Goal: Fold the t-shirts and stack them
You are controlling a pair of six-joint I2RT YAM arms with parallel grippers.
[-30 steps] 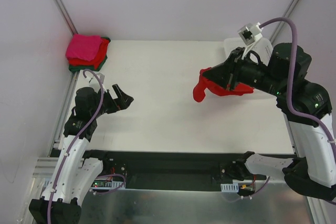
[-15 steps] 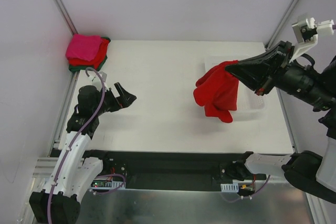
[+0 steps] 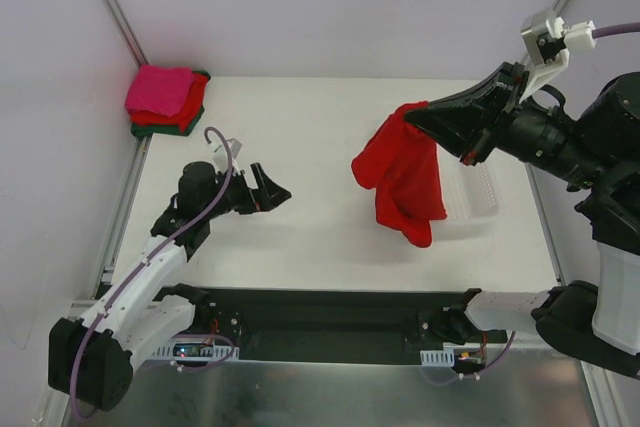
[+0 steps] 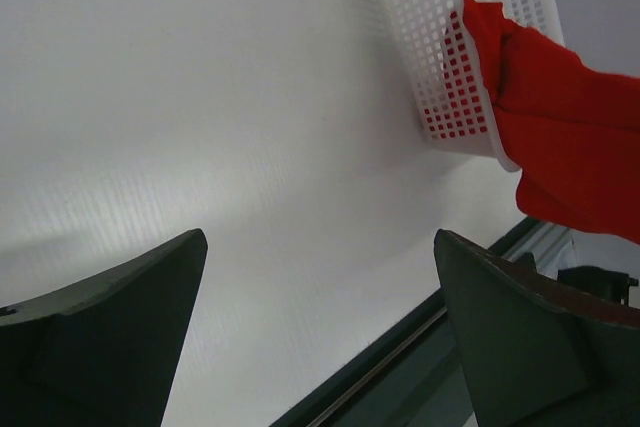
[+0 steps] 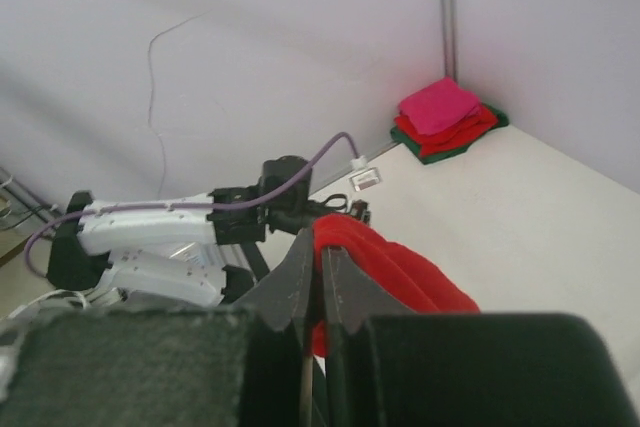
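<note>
1. The right tool (image 3: 415, 115) is clamped shut on the bunched top of a red t-shirt (image 3: 405, 182), above the right half of the table (image 3: 300, 117).
2. The shirt hangs loose from the grip. From above, its long axis runs toward the table's near edge, free end lowest.
3. A white basket (image 3: 480, 190) sits by the right edge, partly hidden by the shirt.
4. The left tool (image 3: 272, 190) gapes wide and holds nothing. It is left of centre and points right.
5. A stack of folded t-shirts (image 3: 165, 99) lies in the far left corner, pink on top, then red, then dark green.
</note>
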